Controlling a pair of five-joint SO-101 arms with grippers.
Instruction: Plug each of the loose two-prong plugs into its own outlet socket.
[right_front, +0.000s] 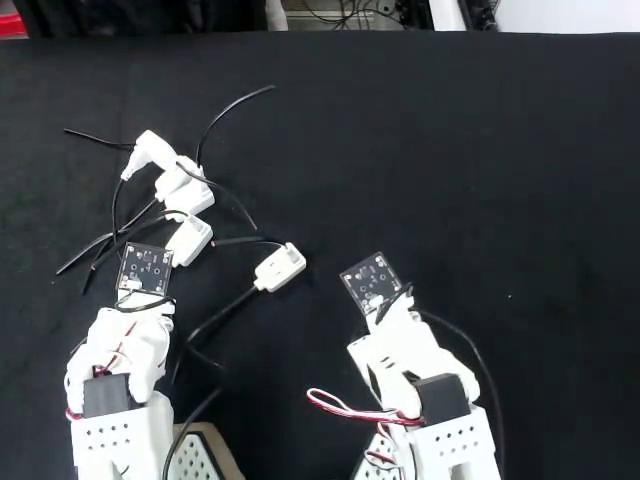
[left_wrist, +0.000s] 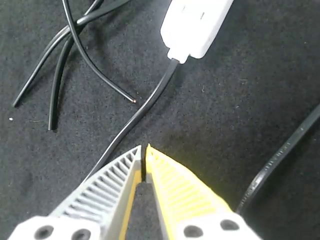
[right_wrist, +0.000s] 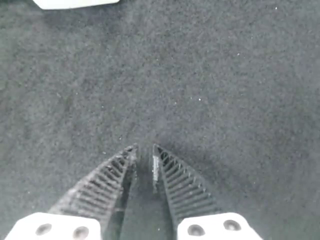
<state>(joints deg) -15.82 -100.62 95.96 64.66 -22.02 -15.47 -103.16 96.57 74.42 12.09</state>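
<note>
Several white plug and socket pieces with black leads lie left of the table's middle: one at the far left, one beside it, one nearer and one toward the centre. I cannot tell plugs from sockets. My left gripper, with one grey and one yellow finger, is shut just short of the nearer white piece, whose black lead runs under the grey finger. My right gripper is shut over bare black cloth, its black fingers a thin slit apart. A white piece lies beyond it.
Loose black wires with bare ends sprawl by the left arm. A thick black cable crosses beside the left gripper. The right arm stands at the near edge. The table's black cloth stretches right and far.
</note>
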